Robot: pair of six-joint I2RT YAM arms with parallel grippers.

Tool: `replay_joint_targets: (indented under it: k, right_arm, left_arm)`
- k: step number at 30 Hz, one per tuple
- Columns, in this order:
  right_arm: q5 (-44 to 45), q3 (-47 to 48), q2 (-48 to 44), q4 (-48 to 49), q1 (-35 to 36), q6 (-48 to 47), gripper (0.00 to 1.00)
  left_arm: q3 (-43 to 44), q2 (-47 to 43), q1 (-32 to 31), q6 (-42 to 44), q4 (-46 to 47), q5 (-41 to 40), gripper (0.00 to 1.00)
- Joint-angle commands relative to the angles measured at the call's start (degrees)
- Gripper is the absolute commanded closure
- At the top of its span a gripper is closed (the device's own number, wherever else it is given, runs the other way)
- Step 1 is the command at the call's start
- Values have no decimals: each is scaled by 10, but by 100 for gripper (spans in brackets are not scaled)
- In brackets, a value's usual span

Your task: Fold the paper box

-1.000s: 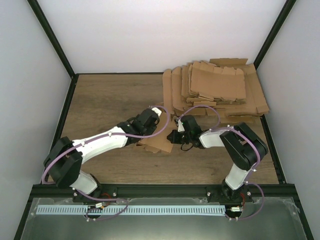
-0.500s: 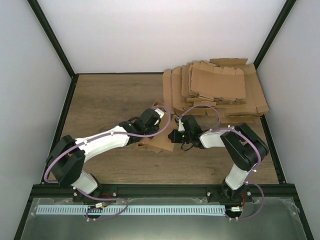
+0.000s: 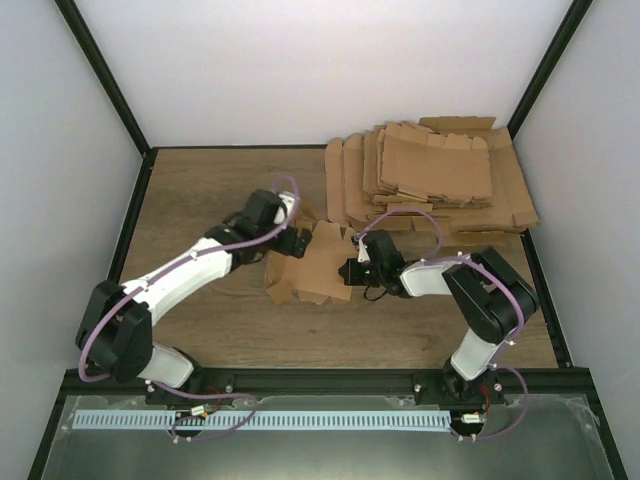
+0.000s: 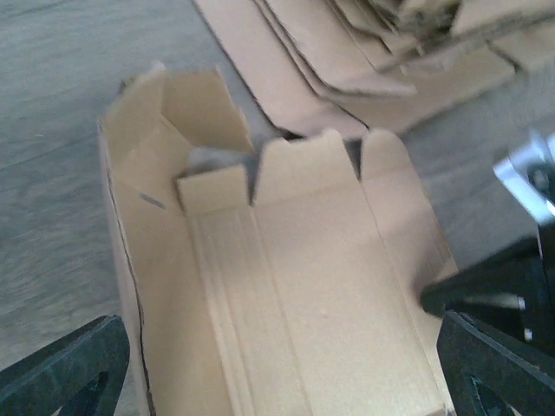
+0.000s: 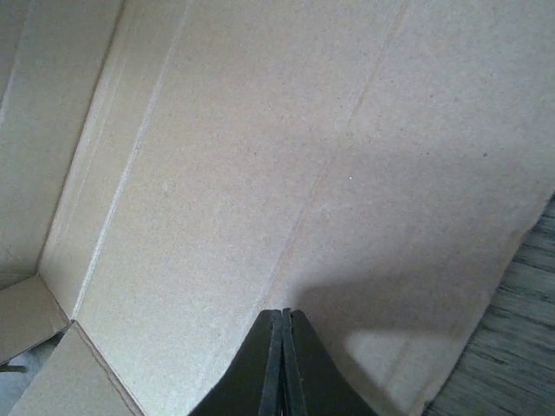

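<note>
Left fingers (image 3: 290,240): spread fully wide, holding nothing. In the left wrist view the two black tips sit at the bottom corners with the paper box (image 4: 321,286) open between and below them.

Right fingers (image 5: 282,355): closed tip to tip, no card between them. They are laid against the inner face of the box's right-hand panel, which looks like a hold-down rather than a grip.

Key relation: the box lies directly ahead of and under the left fingers. Its long creases run away from them toward the pile of flat blanks (image 3: 440,175), so the open span straddles the box across its width. The right fingers come in from the opposite side and meet its right edge. Both arms are at the box; the right is in contact, while the left appears to hover clear of it.

Position: mid-bench (image 3: 210,190), between the two arms, just on the near side of the pile.

Appearance: plain brown card, partly formed. The left wall stands up and a tall flap is raised at the far left corner. Three short tabs stand along the far end — the right side lies flat and unfolded. Floor creases are visible.

Judgement: early to mid fold. The left fingers are free to take an end tab or wall next; the risk is that the light card slides if the right-hand pressure eases.
</note>
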Motion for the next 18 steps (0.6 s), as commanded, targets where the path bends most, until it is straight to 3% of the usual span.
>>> replay_joint_targets:
  k: [1, 6, 14, 18]
  right_arm:
    - [40, -12, 0, -48, -6, -12, 99]
    - [41, -11, 1, -46, -7, -12, 99]
    - [44, -12, 2, -46, -7, -13, 99]
    - [44, -13, 0, -46, -6, -13, 99]
  left_arm:
    - [27, -29, 64, -73, -8, 104, 0]
    - [20, -50, 121, -126, -8, 117, 0]
    - [-73, -96, 306, -215, 44, 200, 0]
    - [-97, -79, 366, -244, 45, 224, 0]
